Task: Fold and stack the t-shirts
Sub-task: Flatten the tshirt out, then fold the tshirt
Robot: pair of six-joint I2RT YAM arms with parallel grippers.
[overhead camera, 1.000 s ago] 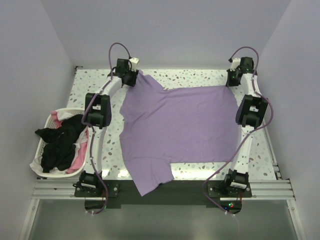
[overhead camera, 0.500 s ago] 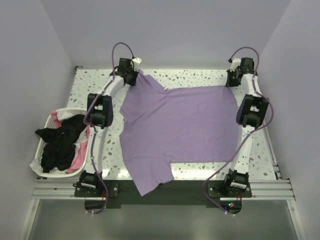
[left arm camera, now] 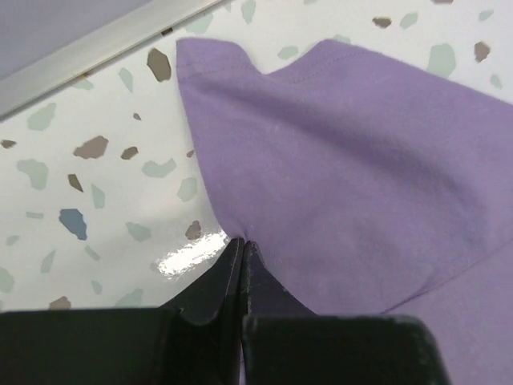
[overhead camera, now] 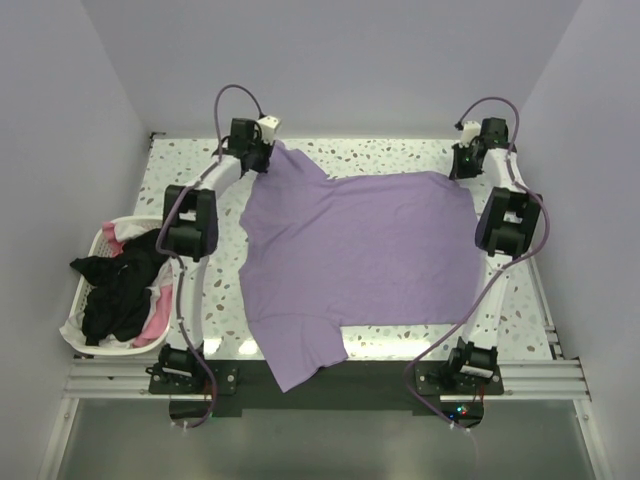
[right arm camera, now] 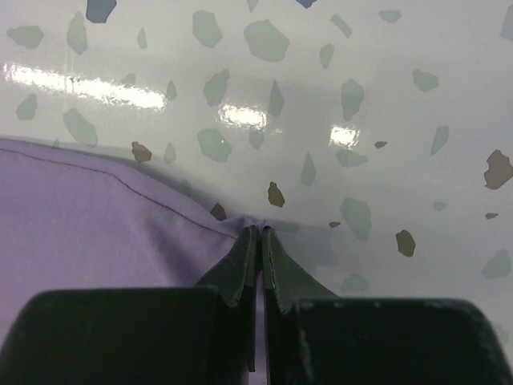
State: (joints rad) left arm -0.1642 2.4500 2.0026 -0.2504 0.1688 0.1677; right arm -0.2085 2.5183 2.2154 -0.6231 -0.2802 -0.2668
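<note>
A lilac-purple t-shirt (overhead camera: 355, 260) lies spread flat across the speckled table, one sleeve hanging over the near edge. My left gripper (overhead camera: 268, 158) is at the far left sleeve, shut on the cloth's edge; in the left wrist view (left arm camera: 242, 242) the fingertips pinch a small peak of purple fabric (left arm camera: 353, 160). My right gripper (overhead camera: 458, 172) is at the shirt's far right corner, shut on the hem; the right wrist view (right arm camera: 258, 230) shows purple cloth (right arm camera: 96, 216) pinched between the fingertips. Black, pink and white t-shirts (overhead camera: 125, 285) lie heaped in the basket.
A white plastic laundry basket (overhead camera: 85, 335) stands at the table's left edge. A metal rail (left arm camera: 88, 52) runs along the far edge of the table close to the left gripper. White walls enclose the table on three sides.
The left gripper has closed on the sleeve edge at the far left. The left arm's elbow shifted slightly left. The right arm and the shirt have barely moved.
</note>
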